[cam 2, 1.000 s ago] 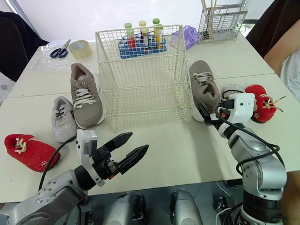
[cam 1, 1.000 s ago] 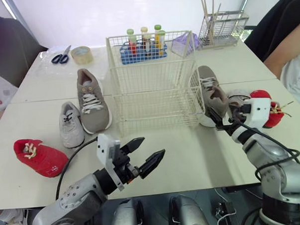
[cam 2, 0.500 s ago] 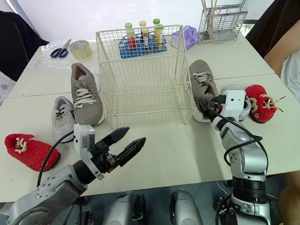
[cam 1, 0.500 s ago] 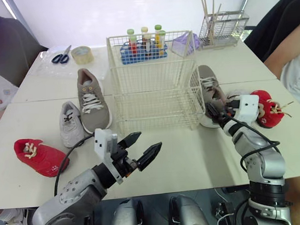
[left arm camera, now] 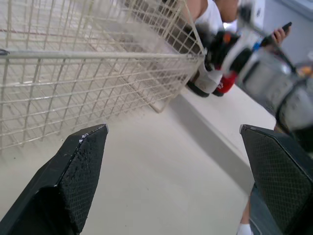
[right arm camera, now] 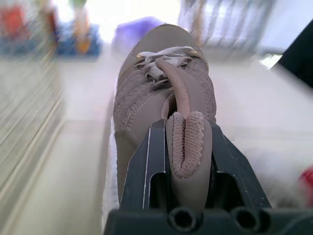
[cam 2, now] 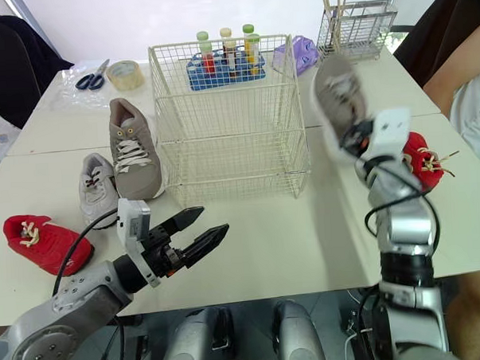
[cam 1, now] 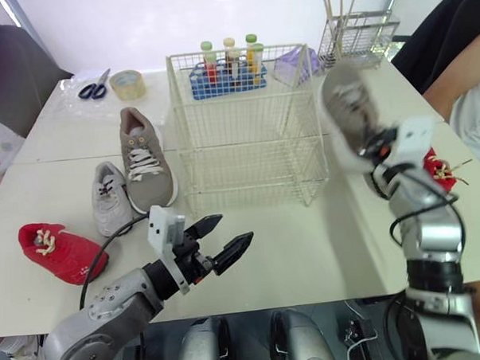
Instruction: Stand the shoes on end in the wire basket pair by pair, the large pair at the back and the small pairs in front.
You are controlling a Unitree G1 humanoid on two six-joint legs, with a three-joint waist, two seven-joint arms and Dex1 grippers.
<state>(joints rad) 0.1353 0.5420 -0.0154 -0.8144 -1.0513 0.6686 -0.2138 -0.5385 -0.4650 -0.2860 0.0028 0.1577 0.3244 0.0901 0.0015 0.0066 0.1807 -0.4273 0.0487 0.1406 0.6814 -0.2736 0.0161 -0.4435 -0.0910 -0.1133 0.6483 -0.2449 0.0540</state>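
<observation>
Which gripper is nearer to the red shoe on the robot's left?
Left. The left gripper hovers open near the red shoe; the right gripper holds a taupe shoe far right.

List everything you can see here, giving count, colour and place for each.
basket: one, cream wire, centre
large shoes: two, grey-brown, one left of the basket, one held up right of it
small shoes: two, pale grey, one beside the left large shoe, one mostly hidden by the right arm
red shoes: two, one front left, one far right
tube rack: one, blue, behind the basket
tape: one, tan, back left
scissors: one, blue-handled, beside the tape
stick holder: one, wire, back right
person: one, arm at right edge
left pincer: one, black, open, in front of the basket
right pincer: one, black, shut on the raised large shoe
</observation>
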